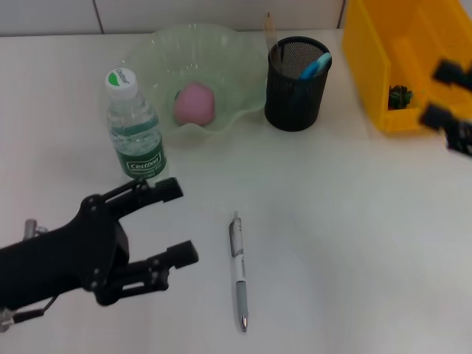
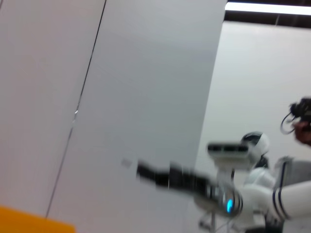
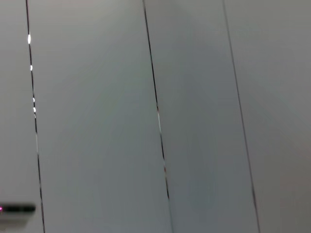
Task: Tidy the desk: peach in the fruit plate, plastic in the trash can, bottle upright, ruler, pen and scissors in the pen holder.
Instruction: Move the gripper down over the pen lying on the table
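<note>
1. Most of the tidying looks done. The peach [image 1: 195, 102] lies in the fruit plate [image 1: 147, 51], the bottle [image 1: 135, 127] stands upright just in front of the plate's near-left edge, and the black mesh pen holder [image 1: 296, 88] already has a blue item and a thin stick-like piece poking out of it. I cannot tell which of these is the ruler or the scissors.

2. The yellow trash can [image 1: 376, 66] stands at the far right of the bench [image 1: 354, 243]. Something dark and greenish shows inside it; whether that is the plastic cannot be made out.

3. The one thing plainly left out is the pen [image 1: 237, 270]. It lies flat on the bench, well in front of the pen holder, roughly lengthwise toward the robot with its tip at the near end.

4. The left tool [image 1: 175, 223] hovers well above the bench between the bottle and the pen, its two fingers spread wide with nothing between them. It sits just to the left of the pen's upper end and touches nothing.

5. The right tool [image 1: 446, 96] hangs by the trash can at the right edge, fingers apart and holding nothing. It looks finished there rather than engaged.

6. The step in hand, as I judge it, is picking up the pen with the left tool.

7. That calls for shifting the tool right, turning the fingers to straddle the narrow barrel, lowering close to the bench, and closing. The bottle stands close by, so the arm should keep clear of it.
</note>
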You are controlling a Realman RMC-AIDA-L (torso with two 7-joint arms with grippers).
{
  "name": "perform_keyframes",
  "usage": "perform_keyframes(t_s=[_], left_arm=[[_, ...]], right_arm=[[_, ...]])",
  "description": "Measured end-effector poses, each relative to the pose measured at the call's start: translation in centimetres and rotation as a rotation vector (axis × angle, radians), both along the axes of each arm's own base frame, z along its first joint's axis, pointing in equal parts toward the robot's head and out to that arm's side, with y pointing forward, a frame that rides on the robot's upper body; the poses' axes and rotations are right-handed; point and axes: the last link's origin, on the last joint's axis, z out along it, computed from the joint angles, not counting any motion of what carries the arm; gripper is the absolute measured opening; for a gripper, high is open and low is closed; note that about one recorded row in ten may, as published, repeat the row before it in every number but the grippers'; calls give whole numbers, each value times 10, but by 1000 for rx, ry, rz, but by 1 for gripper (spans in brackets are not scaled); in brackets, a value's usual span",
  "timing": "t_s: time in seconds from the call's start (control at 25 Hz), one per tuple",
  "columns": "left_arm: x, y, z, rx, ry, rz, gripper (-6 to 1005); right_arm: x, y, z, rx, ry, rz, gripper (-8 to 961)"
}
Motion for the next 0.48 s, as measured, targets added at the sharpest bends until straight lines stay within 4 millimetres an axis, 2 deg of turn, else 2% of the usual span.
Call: perform_keyframes(t_s=[0.12, 0.2, 0.32, 0.4, 0.48], left_arm=[[15, 17, -4, -64, -21, 13, 828], [25, 32, -14, -168, 26, 68, 829], [38, 47, -37, -262, 207, 216, 829], [57, 49, -45, -227, 320, 269, 829], [86, 48, -42, -170, 405, 305, 829]], right_arm=[[26, -18, 2, 4, -80, -63, 700], [36, -24, 2, 27, -113, -97, 700], [50, -30, 1, 54, -147, -158, 699], [55, -32, -1, 59, -155, -188, 699], [59, -32, -2, 62, -159, -206, 699]])
